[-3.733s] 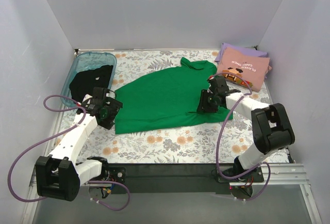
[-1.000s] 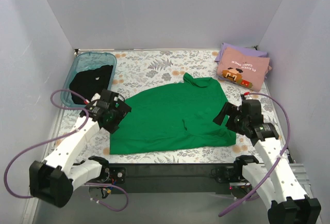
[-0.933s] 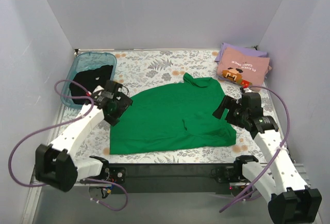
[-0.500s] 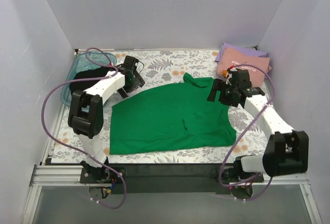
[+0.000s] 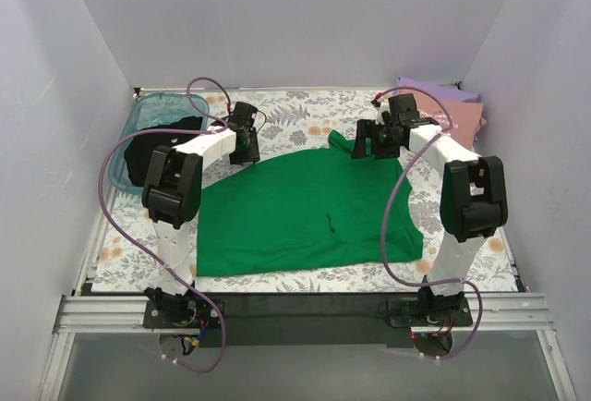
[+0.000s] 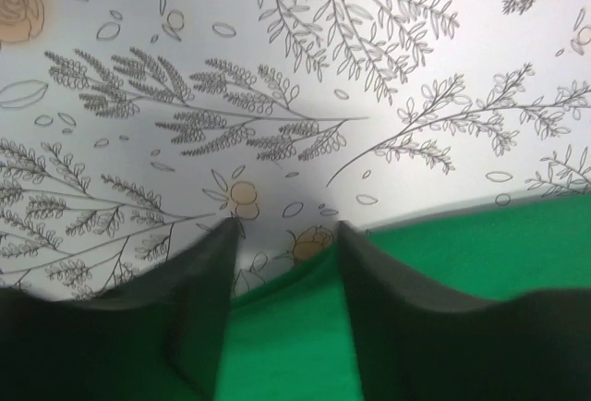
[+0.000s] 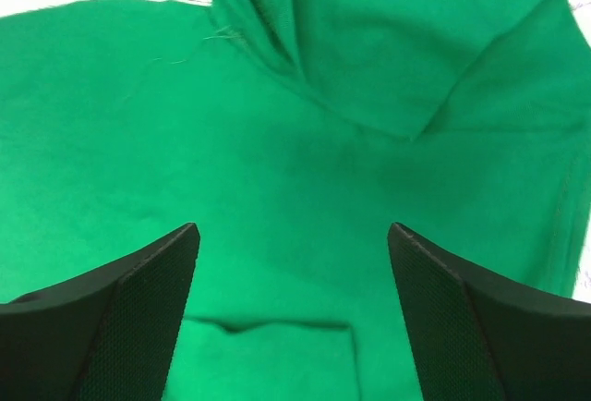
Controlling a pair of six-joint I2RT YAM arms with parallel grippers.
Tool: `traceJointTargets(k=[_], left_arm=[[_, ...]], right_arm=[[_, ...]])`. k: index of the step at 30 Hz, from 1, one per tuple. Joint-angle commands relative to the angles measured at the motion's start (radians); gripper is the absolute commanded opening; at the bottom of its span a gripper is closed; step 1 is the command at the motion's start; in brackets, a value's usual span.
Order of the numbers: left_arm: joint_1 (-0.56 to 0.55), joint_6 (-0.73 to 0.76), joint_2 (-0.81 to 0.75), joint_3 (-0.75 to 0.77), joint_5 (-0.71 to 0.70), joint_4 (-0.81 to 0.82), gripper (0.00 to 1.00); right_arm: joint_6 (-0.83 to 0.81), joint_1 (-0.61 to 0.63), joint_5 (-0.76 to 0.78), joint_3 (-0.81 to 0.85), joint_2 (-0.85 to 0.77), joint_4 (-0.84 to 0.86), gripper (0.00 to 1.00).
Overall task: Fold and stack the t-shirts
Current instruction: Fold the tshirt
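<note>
Lining up for the next fold

The left tool point(image 6: 286, 230) and right tool point(image 7: 294, 230) both hang released over the top edge of the green shirt point(image 5: 295, 207), spread mid-frame on the bench point(image 5: 295, 110). It would be best to pinch both upper corners evenly. There are four shirts: this one, a black shirt point(image 5: 152, 147) upper left, a pink shirt point(image 5: 462, 120) and a lavender shirt point(image 5: 429, 87) upper right.

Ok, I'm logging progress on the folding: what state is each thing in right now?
green t-shirt: spread out, not yet folded
black t-shirt: bunched in the teal bin
pink t-shirt: folded, on lavender t-shirt
left gripper: open at green edge
right gripper: open over green cloth
</note>
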Motion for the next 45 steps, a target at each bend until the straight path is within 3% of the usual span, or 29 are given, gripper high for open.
traceJointTargets(k=[1, 3, 4, 6, 7, 15, 24, 27, 28, 30, 31, 37, 45], left_arm=[[0.002, 0.073, 0.019, 0.004, 0.028, 0.021, 0.36], [-0.002, 0.079, 0.028, 0.004, 0.031, 0.015, 0.31], [-0.003, 0.08, 0.03, 0.004, 0.031, 0.015, 0.2], [-0.005, 0.085, 0.027, -0.009, 0.037, 0.018, 0.12], [-0.008, 0.09, 0.018, -0.016, 0.041, 0.019, 0.0], [-0.023, 0.096, -0.062, -0.108, 0.067, 0.111, 0.0], [-0.028, 0.1, -0.123, -0.167, 0.069, 0.185, 0.0], [-0.031, 0.102, -0.128, -0.171, 0.058, 0.193, 0.0], [-0.032, 0.102, -0.129, -0.174, 0.051, 0.196, 0.0], [-0.032, 0.097, -0.134, -0.179, 0.044, 0.2, 0.0], [-0.034, 0.094, -0.14, -0.181, 0.043, 0.202, 0.0], [-0.034, 0.061, -0.204, -0.22, 0.006, 0.214, 0.0], [-0.058, 0.007, -0.312, -0.323, -0.041, 0.226, 0.0]], right_arm=[[-0.05, 0.005, -0.026, 0.081, 0.061, 0.0, 0.86], [-0.067, 0.008, -0.008, 0.11, 0.111, -0.001, 0.84], [-0.073, 0.01, -0.002, 0.145, 0.127, -0.006, 0.8], [-0.104, 0.016, 0.006, 0.173, 0.158, -0.006, 0.77], [-0.118, 0.022, 0.008, 0.196, 0.167, -0.006, 0.73], [-0.268, 0.105, 0.09, 0.308, 0.261, -0.016, 0.72], [-0.282, 0.11, 0.132, 0.524, 0.43, -0.101, 0.57], [-0.287, 0.11, 0.15, 0.554, 0.448, -0.11, 0.45], [-0.29, 0.11, 0.147, 0.557, 0.448, -0.11, 0.33], [-0.296, 0.11, 0.133, 0.554, 0.442, -0.113, 0.22], [-0.302, 0.11, 0.127, 0.542, 0.434, -0.113, 0.02], [-0.293, 0.114, 0.11, 0.428, 0.292, -0.112, 0.01], [-0.219, 0.159, 0.173, 0.094, 0.056, -0.105, 0.01]])
